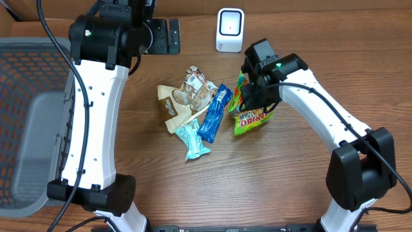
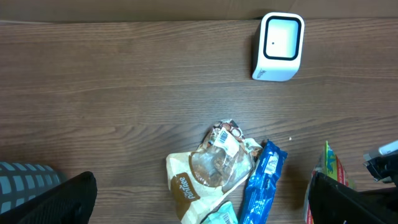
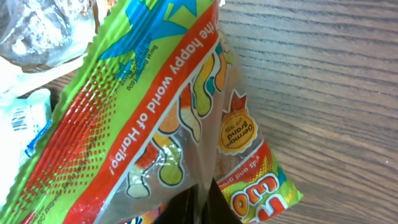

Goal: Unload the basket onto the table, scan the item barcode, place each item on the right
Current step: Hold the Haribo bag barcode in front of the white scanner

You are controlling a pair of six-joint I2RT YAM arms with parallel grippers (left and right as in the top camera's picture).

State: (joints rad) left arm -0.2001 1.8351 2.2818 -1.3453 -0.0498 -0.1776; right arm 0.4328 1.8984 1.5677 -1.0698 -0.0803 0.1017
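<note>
The right gripper (image 3: 200, 202) is clamped shut on the bag (image 1: 253, 120), pinched at its edge beside the snack pile (image 1: 193, 109) — grasp judged done. Next, the bag must be lifted and its barcode turned toward the scanner (image 1: 230, 29). The left gripper (image 1: 166, 37) is held wide open — empty.

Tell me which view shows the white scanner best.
Left wrist: the scanner appears whole and largest, its window clear. Overhead shows the scanner whole but smaller. Right wrist misses it; the gummy bag fills that frame.
</note>
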